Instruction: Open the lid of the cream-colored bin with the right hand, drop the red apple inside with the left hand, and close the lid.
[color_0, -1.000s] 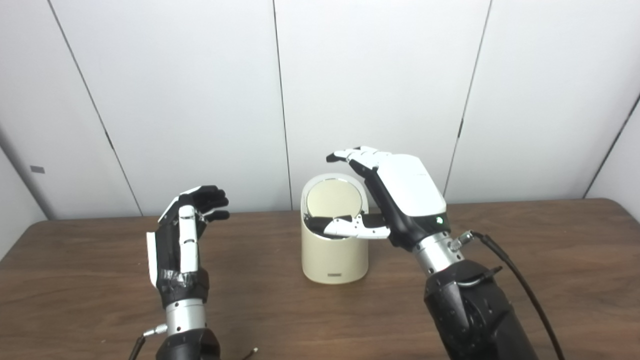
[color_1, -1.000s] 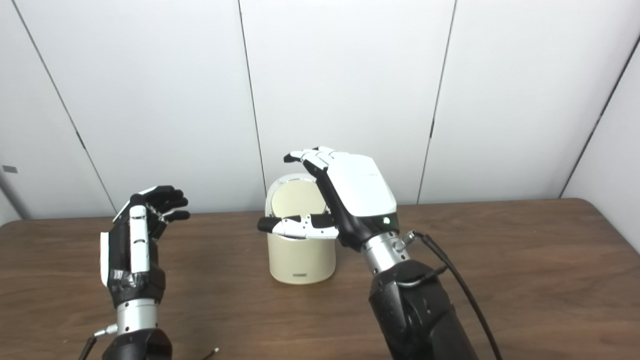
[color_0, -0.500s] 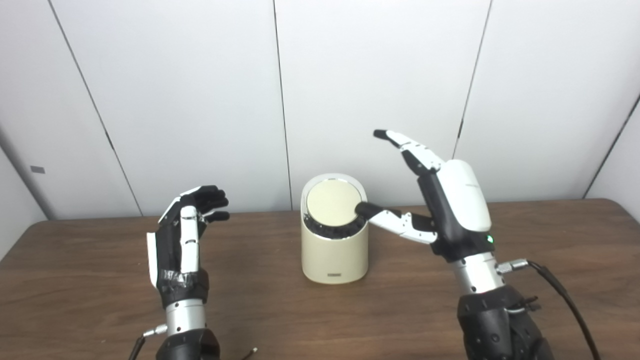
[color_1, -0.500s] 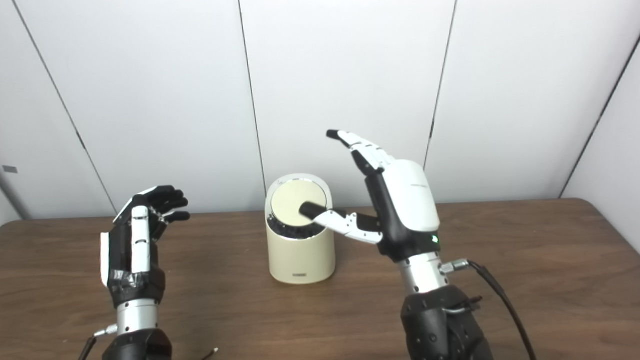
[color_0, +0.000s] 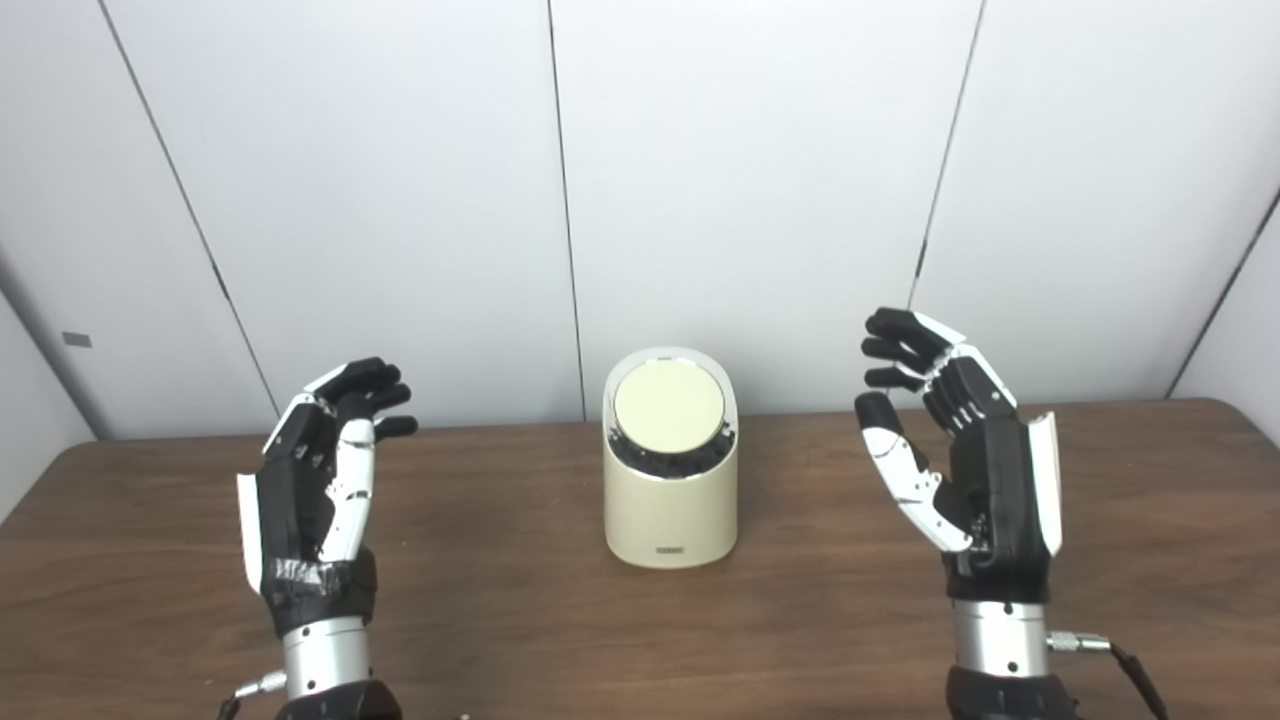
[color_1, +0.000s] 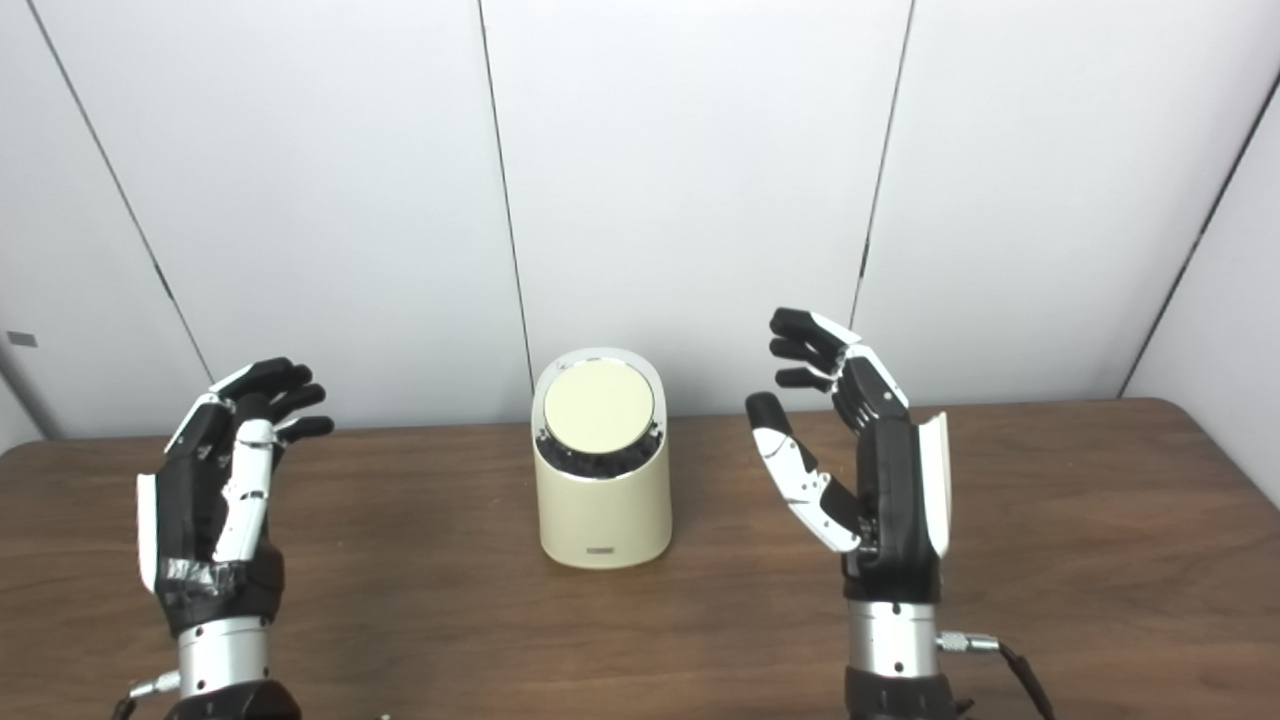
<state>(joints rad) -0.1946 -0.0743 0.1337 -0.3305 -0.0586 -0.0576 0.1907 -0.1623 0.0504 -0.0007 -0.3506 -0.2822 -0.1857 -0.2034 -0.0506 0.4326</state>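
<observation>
The cream-colored bin (color_0: 670, 500) stands upright at the middle of the brown table, its round lid (color_0: 668, 405) lying shut in the slanted top. My right hand (color_0: 960, 465) is held up to the right of the bin, apart from it, palm turned toward it, fingers half curled and empty. My left hand (color_0: 320, 480) is raised on the bin's left, well away, open and holding nothing. No red apple shows in either view.
The brown wooden table (color_0: 500, 600) runs across the whole picture, with its far edge against white wall panels (color_0: 740, 180). A thin cable (color_0: 1125, 665) trails from my right wrist at the lower right.
My right hand has drawn back from the bin's lid to the right and slightly up, turning palm inward. The lid now lies shut. My left hand has shifted a little left and higher.
</observation>
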